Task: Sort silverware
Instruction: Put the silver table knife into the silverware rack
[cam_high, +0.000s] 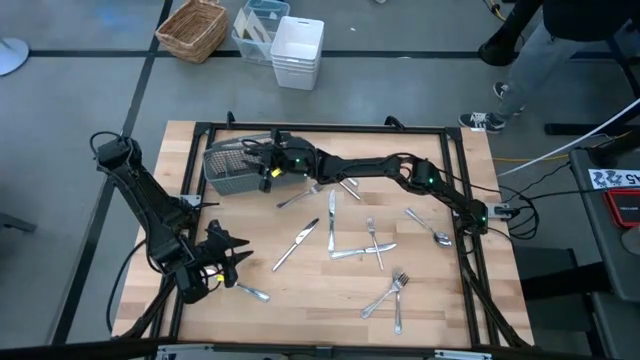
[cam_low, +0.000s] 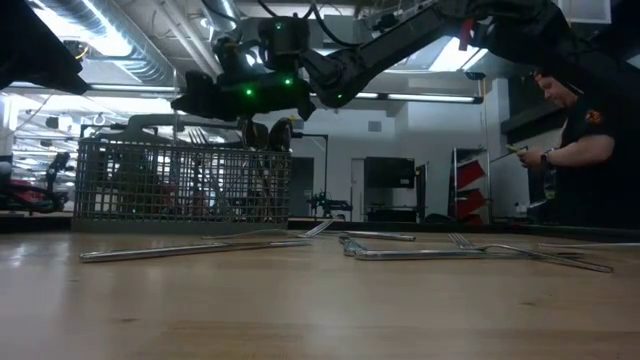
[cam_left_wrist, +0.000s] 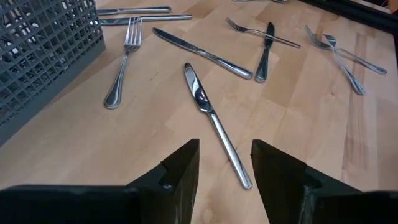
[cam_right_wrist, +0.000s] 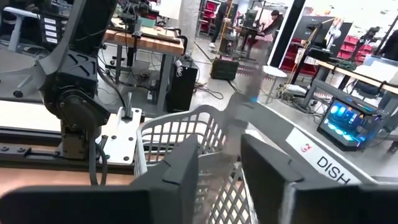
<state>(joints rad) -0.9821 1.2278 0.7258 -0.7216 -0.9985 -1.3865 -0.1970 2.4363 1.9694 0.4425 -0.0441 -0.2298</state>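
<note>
Knife (cam_left_wrist: 214, 124) just ahead of parted left gripper (cam_left_wrist: 225, 168); right gripper (cam_high: 262, 160) over caddy (cam_high: 232, 168), fingers apart, blurred silver piece (cam_right_wrist: 239, 130) between them.

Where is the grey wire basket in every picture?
High view: the grey wire-mesh rectangular caddy sits at the table's upper left, under the right hand.
Low view: left of centre, standing on the wood.
Left wrist view: its corner fills the upper left.
Right wrist view: its pale rim shows centre.
Shared landmark: the caddy's mesh wall.
</note>
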